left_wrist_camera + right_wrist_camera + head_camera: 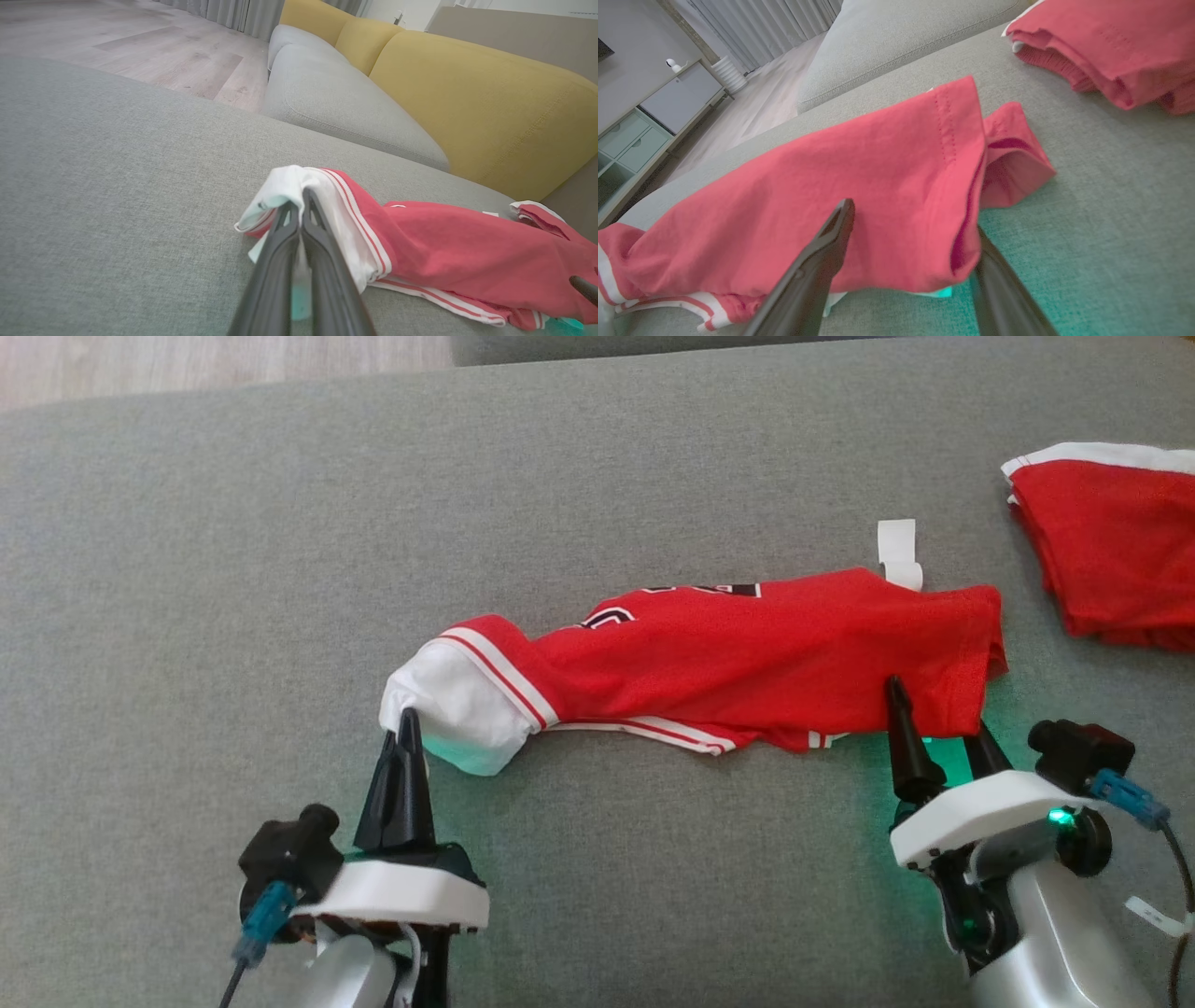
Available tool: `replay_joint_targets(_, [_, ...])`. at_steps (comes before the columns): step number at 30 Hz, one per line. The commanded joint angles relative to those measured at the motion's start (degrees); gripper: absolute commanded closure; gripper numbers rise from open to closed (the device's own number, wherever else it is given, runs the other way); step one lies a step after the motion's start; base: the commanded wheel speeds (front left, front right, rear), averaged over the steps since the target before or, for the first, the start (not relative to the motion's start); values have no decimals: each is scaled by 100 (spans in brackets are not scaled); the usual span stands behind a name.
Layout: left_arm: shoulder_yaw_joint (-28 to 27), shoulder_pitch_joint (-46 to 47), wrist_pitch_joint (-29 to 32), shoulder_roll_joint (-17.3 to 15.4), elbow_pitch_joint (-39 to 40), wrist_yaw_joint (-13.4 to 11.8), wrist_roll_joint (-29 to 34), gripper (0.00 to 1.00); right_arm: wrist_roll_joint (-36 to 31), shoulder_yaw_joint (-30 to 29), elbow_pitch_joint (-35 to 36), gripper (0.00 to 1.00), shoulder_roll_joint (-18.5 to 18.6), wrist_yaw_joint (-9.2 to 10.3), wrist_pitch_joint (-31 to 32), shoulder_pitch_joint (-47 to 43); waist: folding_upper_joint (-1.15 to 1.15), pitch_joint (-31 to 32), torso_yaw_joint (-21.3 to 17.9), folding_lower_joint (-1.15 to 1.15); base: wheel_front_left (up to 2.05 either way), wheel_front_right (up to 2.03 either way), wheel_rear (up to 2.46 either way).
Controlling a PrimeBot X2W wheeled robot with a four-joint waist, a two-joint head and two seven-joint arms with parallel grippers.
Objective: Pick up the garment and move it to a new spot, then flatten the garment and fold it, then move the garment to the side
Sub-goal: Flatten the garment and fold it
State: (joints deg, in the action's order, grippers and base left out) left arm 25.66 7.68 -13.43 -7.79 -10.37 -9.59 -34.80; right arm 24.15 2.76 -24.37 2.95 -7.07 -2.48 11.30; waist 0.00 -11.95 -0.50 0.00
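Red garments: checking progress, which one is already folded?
The garment at the head view's right edge, stacked compactly; the central jersey lies long and rumpled.

Red, white-striped garment (747,653); grey cushion (280,523)

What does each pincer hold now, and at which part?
Left pincer: shut on the white end of the red shirt. Right pincer: open around its red edge, holding nothing.

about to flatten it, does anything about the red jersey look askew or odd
Yes. The red jersey lies bunched and twisted in a crooked band on the grey cushion, not flat. The left gripper is shut on its white-trimmed end; the right gripper stands open around the other end.
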Motion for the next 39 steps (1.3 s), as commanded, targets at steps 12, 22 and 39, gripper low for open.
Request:
replay_joint_targets(12, [-152,111,-76,-18,137,-8,13,100,-222,-29,350,100,-7,-42,264,276,0,16,39,0,0,0,0])
replay_joint_targets(22, [-248,204,-112,-94,476,25,82,100,-114,-183,1212,100,-7,-42,452,288,0,238,5,0,0,0,0])
replay_joint_targets(39, [-604,1514,1018,-1000,3250,164,176,100,261,-966,4823,100,91,-42,1920,338,0,1254,-51,0,0,0,0])
